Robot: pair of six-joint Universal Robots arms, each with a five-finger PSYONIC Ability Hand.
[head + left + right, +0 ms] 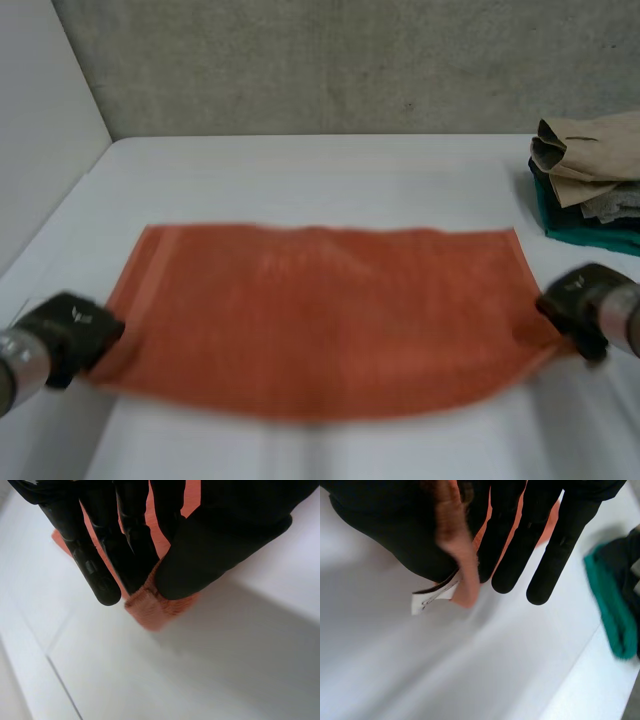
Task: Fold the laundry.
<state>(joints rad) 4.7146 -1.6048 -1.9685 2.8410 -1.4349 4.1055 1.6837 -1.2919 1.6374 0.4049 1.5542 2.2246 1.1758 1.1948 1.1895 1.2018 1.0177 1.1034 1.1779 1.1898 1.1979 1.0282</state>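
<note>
An orange towel point(320, 315) is stretched wide across the white table point(300, 170), its near edge lifted between my two hands. My left hand point(70, 330) pinches the towel's near left corner point(150, 607) between thumb point(210, 550) and straight fingers point(95, 565). At the other end my right hand point(580, 305) grips the near right corner point(457, 550) the same way, thumb point(395, 535) against fingers point(515, 540). A white label point(427, 599) hangs from that corner. The far edge of the towel lies on the table.
A stack of folded clothes point(590, 180), beige on top and teal point(612, 605) below, sits at the table's far right, close to my right hand. A grey wall point(330, 60) runs behind the table and a white wall point(40, 110) along its left side.
</note>
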